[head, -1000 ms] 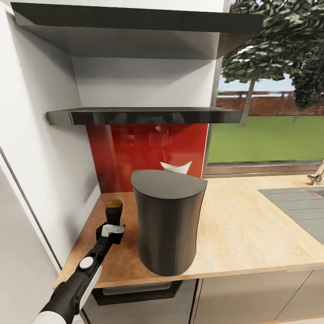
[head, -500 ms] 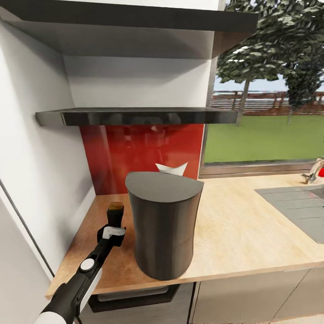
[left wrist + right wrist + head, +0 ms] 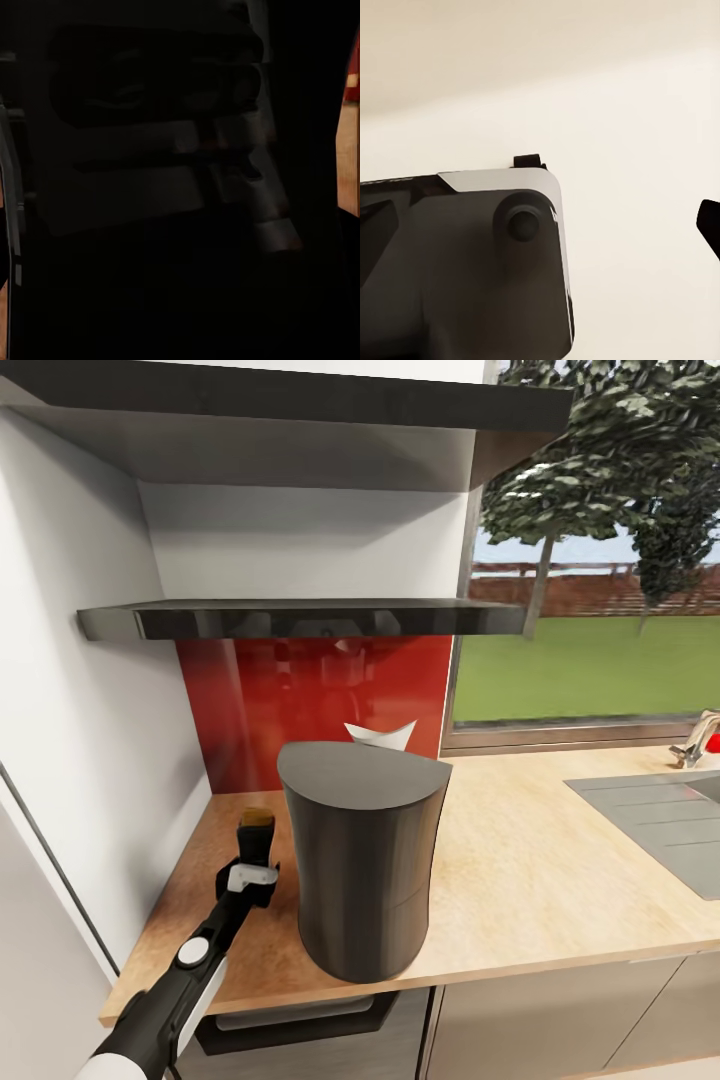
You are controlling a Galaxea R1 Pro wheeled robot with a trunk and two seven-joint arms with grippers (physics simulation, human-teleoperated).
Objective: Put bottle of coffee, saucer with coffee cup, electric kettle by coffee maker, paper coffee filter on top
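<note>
My left pincer [image 3: 252, 857] is clamped on the bottle [image 3: 257, 836], low at the countertop [image 3: 530, 880] just beside the coffee maker [image 3: 362, 855]. Releasing it, then filter, saucer, cup and kettle remain.

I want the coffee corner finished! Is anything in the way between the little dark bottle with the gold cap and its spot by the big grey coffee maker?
Nothing visible: the small dark bottle in the left gripper is already over the tan wood-look countertop, beside the tall grey coffee maker.

Left tool [image 3: 255, 852] is gripping the bottle of coffee [image 3: 257, 822], standing on the bench [image 3: 530, 870]. Coffee maker [image 3: 362, 860] is sitting just beside it.
</note>
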